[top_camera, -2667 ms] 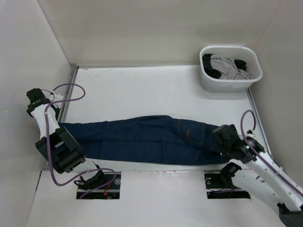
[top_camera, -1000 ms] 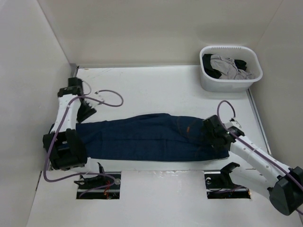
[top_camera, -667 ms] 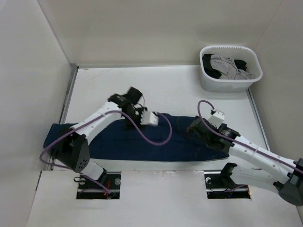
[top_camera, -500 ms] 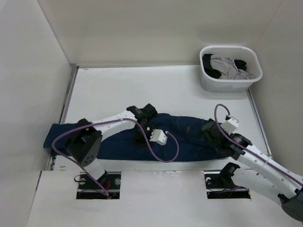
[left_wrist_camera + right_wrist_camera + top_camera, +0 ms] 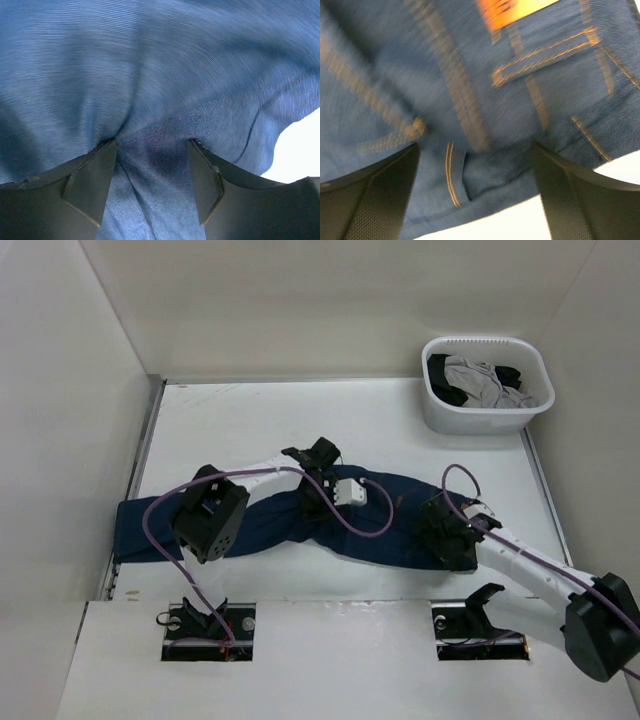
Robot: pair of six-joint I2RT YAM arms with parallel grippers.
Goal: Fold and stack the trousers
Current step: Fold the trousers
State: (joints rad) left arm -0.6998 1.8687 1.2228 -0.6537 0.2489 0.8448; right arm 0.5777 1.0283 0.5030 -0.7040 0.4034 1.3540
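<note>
One pair of dark navy blue denim trousers (image 5: 400,545) lay lengthwise across the near half of the white table (image 5: 260,420), the leg ends towards the left wall and the waist end to the right, with the middle humped up and away from the arm bases. Orange-tan stitching (image 5: 465,125) ran in double rows over the cloth in the right wrist view, and an orange patch (image 5: 517,10) showed at that view's top edge, too blurred for any writing to be read. The left gripper (image 5: 316,506) reached down onto the hump at mid-length; in its wrist view its black fingers (image 5: 92,185) stood partly closed with a puckered fold of denim lying between them, creases running in to the gap. The right gripper (image 5: 440,530) sat over the waist end, its fingers (image 5: 385,197) spread wide with flat denim lying across the gap and nothing gripped. Well apart, in the far right corner, stood a white plastic laundry basket (image 5: 480,420) holding a crumpled grey garment (image 5: 480,380) and a black garment (image 5: 445,392).
</note>
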